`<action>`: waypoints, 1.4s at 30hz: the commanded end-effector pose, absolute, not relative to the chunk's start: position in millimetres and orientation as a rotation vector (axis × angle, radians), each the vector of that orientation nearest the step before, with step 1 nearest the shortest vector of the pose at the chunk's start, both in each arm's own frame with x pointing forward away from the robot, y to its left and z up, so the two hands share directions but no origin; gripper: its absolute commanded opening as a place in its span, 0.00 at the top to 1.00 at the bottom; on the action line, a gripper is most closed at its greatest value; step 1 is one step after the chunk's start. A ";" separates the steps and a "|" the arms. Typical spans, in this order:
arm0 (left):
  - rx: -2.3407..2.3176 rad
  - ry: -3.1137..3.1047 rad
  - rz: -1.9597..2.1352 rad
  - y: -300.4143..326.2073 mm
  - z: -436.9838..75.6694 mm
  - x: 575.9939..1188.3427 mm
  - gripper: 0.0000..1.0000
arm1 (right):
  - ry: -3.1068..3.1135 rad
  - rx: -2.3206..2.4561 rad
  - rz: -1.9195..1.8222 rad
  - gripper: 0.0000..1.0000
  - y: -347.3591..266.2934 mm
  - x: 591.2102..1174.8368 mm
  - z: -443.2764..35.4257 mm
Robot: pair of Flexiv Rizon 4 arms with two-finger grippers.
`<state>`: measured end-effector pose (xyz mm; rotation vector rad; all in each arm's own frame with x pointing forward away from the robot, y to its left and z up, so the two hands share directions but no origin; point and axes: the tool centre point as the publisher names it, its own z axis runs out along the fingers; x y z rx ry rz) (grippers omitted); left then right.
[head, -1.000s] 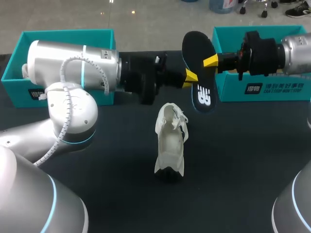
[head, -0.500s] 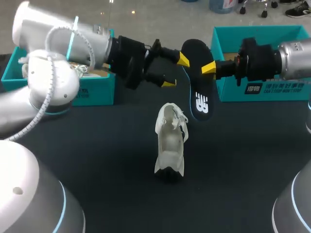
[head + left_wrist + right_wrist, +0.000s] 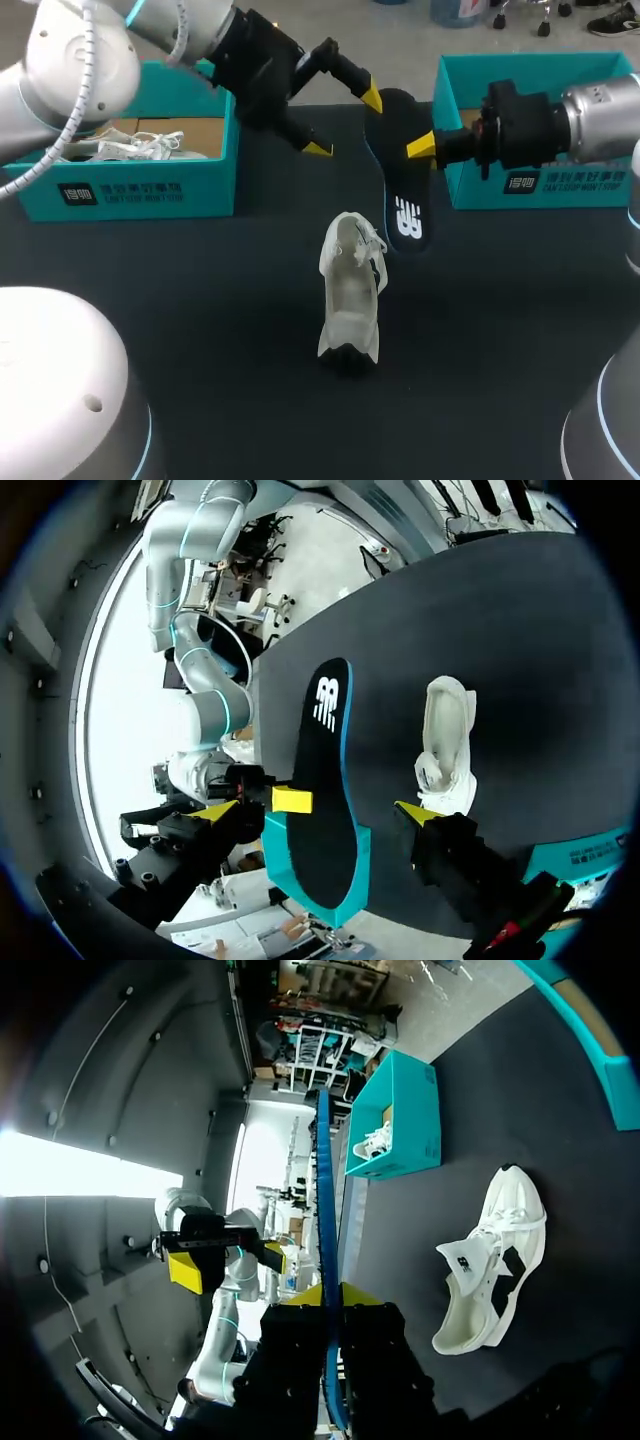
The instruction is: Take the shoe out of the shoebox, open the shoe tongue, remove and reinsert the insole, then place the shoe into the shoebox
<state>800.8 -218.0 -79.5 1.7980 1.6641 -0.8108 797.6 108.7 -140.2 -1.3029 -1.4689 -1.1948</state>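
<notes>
The left arm has swung up and away from the insole [image 3: 402, 200], and its gripper [image 3: 345, 123] is released, fingers spread wide. The right gripper [image 3: 410, 143] stays clenched on the insole, which hangs just behind the white shoe [image 3: 350, 290] standing mid-counter [image 3: 200, 300].

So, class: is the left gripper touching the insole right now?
Apart. The right wrist view shows the insole edge-on in the right gripper, with the left gripper open beside it, a clear gap between.
</notes>
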 end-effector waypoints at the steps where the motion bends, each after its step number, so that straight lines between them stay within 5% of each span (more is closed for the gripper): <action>1: 1.976 1.819 -0.615 -221.2 -74.6 805.5 0.00 | -1.477 -1.273 -1.206 1.00 113.3 798.2 -143.4; 10: 1.976 1.819 -0.615 -221.2 -74.6 805.5 0.00 | -1.491 -1.254 -1.149 1.00 128.9 799.0 -157.1; 19: 2.171 2.106 -0.016 -227.7 -51.6 811.5 0.00 | -1.482 -1.256 -1.140 1.00 130.7 799.8 -161.8; 42: 2.246 2.113 0.083 -229.8 -52.1 809.3 0.00 | -1.455 -1.260 -1.202 1.00 122.8 803.2 -151.5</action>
